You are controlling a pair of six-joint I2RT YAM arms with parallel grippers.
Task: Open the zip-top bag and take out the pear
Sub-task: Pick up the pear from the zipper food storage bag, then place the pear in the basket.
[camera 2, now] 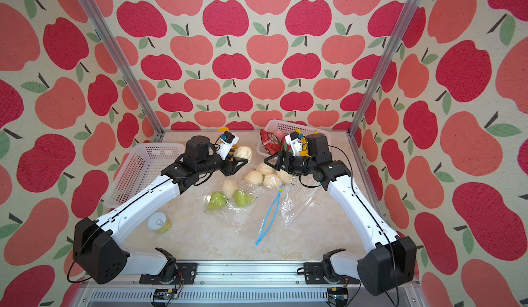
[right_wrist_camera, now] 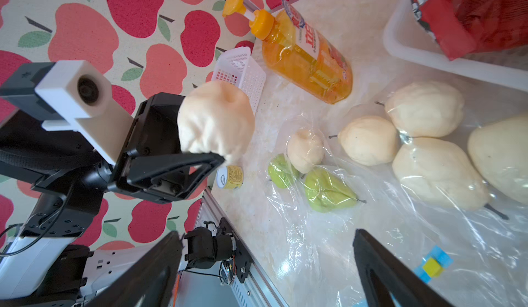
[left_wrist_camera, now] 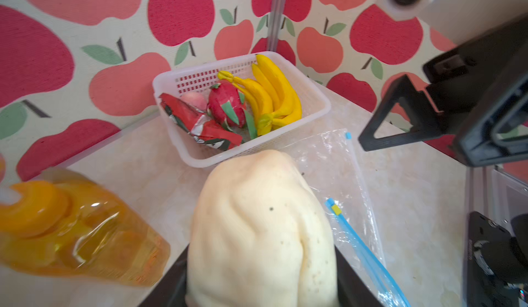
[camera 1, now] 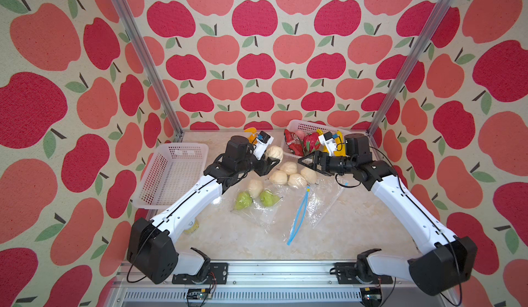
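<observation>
Pale pear fills the left wrist view, clamped between the black fingers of the left pincer and held clear of the marble tabletop; the right pincer faces it across a gap, jaws spread wide with nothing between them.

Directly beneath the right pincer four more pale pears lie touching one another; the zip-top bag spreads under them and back toward that arm's base, its blue zip tracks parted into a long loop; whether those pears sit inside the film or on it I cannot tell.

Below the left pincer, toward its forearm, two green pears and a smaller pale one rest on crumpled clear plastic.

Beyond the left pincer's tip stands an orange soap bottle; beyond the right pincer, a white basket holds bananas, a dragon fruit and a red packet; an empty white basket sits outboard of the left arm, a small can beside that forearm.
</observation>
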